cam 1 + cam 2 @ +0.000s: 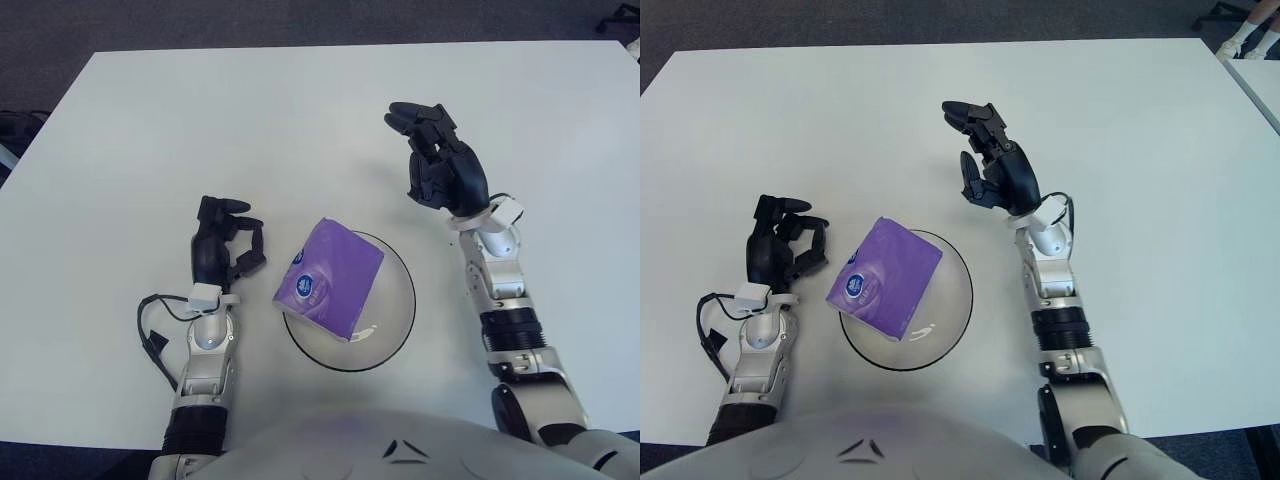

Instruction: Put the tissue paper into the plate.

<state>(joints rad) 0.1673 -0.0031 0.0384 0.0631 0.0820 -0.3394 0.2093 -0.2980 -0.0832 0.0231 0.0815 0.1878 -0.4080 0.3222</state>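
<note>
Purple tissue pack [330, 277] lies in plate [400, 310]; right hand [440, 160] seemingly spread, empty; left hand [222, 246] loosely curled, empty

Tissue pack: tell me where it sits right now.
The purple tissue pack lies in the clear plate, overhanging its left rim, near the table's front edge, between the left robot hand and the raised right robot hand.

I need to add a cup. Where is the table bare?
Bare: the table beyond the plate, and its far left. Crowded: the near edge, where the tissue pack fills the plate between the left robot hand and right robot hand.
</note>
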